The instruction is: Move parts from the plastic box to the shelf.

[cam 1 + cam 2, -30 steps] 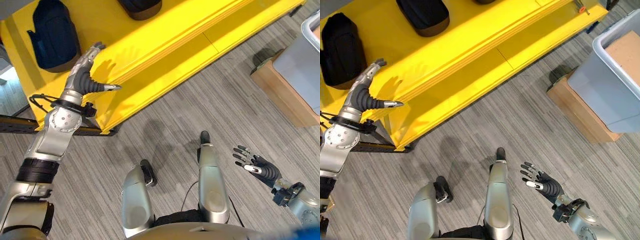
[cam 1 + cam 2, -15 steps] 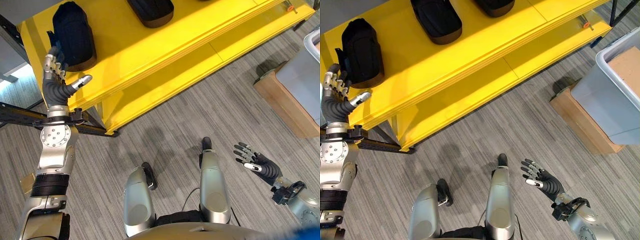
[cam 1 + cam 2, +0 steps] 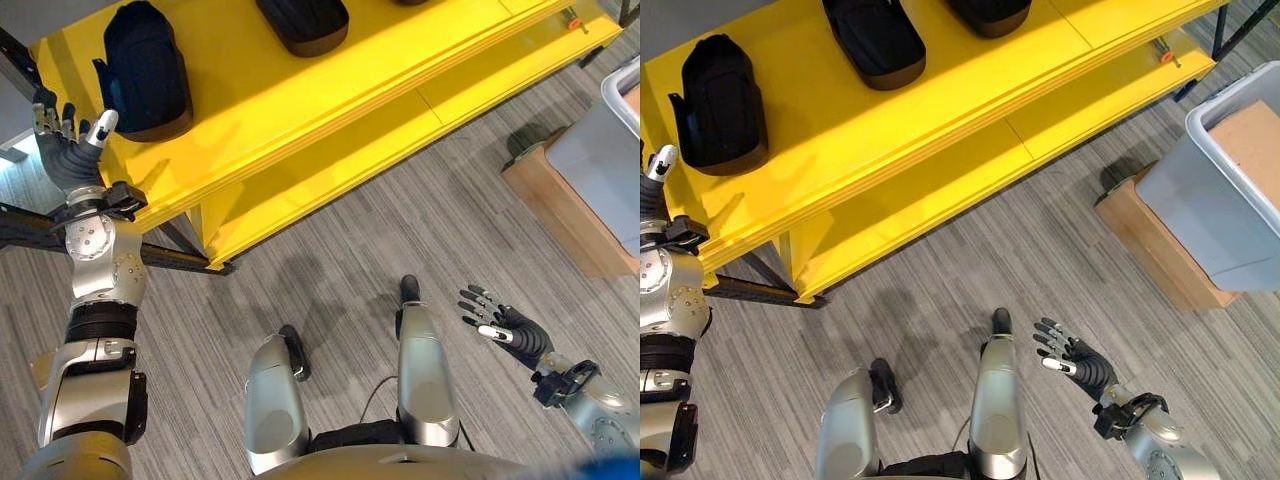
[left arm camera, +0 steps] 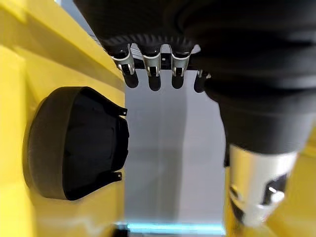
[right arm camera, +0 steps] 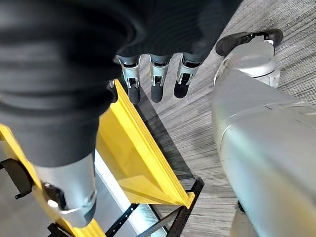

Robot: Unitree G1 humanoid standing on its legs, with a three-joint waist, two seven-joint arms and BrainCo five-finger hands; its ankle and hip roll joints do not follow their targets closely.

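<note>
Yellow shelf (image 3: 940,110) runs diagonally across the upper part of the head views, two levels, top level over a lower one. On the top level: three black parts. Part 1 (image 3: 145,70) sits at the shelf's left end, near the left corner; part 2 (image 3: 878,40) next along toward the right; part 3 (image 3: 990,12) further right, at the far edge, cut off by frame. All three apart from each other.

Left hand (image 3: 68,150) is raised just off the shelf's left end, fingers straight and spread, thumb out, holding nothing. Left wrist view confirms: fingertips (image 4: 154,81) extended in a row, part 1 beyond them on the yellow surface, no contact.

Right hand (image 3: 1075,362) is low over the grey striped floor (image 3: 940,290), well apart from the shelf, fingers open and spread, empty (right wrist view agrees).

Grey plastic box (image 3: 1230,190) stands at the right side on a wooden base (image 3: 1150,240), brown cardboard (image 3: 1255,135) inside. Parts in box: cannot tell.
</note>
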